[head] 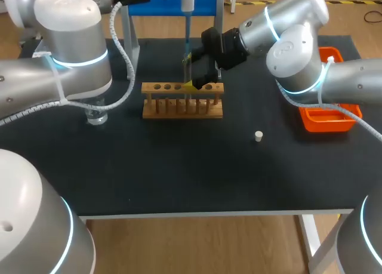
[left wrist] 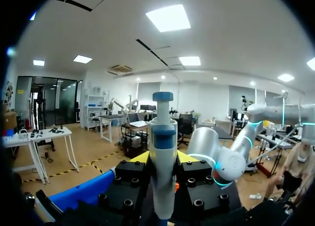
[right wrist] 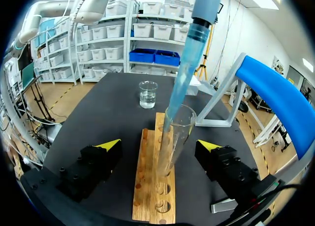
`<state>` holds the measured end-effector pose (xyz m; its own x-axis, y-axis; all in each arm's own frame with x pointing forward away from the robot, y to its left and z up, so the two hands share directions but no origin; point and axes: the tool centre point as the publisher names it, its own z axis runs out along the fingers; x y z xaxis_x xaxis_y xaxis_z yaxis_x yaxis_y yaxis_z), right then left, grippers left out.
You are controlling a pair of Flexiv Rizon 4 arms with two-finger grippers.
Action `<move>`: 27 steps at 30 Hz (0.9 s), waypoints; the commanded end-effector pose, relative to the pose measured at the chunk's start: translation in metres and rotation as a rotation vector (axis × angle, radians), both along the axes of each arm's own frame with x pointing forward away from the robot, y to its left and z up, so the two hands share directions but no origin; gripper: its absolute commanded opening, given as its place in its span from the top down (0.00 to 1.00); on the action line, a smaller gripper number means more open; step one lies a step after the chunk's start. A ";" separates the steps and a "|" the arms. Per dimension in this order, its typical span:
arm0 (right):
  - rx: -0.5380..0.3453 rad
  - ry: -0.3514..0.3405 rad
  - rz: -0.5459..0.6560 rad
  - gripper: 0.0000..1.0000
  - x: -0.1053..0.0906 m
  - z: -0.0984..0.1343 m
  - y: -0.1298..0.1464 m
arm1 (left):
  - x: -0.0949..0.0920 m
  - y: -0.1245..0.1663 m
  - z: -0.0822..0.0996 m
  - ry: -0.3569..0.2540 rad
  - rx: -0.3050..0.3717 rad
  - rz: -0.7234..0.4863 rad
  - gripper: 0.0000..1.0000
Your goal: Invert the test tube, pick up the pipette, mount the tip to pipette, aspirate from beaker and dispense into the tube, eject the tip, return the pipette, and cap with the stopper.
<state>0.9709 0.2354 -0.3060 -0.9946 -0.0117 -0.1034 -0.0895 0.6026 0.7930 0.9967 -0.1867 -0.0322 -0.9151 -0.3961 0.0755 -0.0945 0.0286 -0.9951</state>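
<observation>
Left claw (left wrist: 162, 161) clamped on upright pipette (left wrist: 163, 137), its tip (right wrist: 178, 100) down inside the test tube (right wrist: 178, 132) standing in the wooden rack (head: 182, 101) far-centre on the black surface (head: 179, 172), right claw (right wrist: 160, 145) apart either side of tube, untouching; beaker (right wrist: 147, 94) left, stopper (head: 258, 136) near-right, orange tray (head: 325, 122) right.

Orange tray (head: 327, 122) — black table's (head: 179, 166) right edge

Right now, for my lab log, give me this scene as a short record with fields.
left gripper: shut on pipette
right gripper: open, fingers either side of tube, apart from it
pipette tip: inside tube
tube: standing in rack
beaker: on table, apart from rack
stopper: loose on table
</observation>
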 end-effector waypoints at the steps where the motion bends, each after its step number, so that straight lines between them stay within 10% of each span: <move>1: -0.004 0.002 0.003 0.00 0.000 0.002 -0.001 | 0.001 -0.001 0.001 0.001 0.006 0.006 1.00; 27: -0.004 0.002 0.003 0.00 0.000 0.002 -0.001 | 0.001 0.003 -0.006 -0.005 -0.056 0.036 1.00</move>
<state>0.9709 0.2354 -0.3060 -0.9946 -0.0117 -0.1034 -0.0895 0.6027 0.7930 1.0006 -0.1848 -0.0360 -0.9030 -0.4190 0.0947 -0.0984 -0.0129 -0.9951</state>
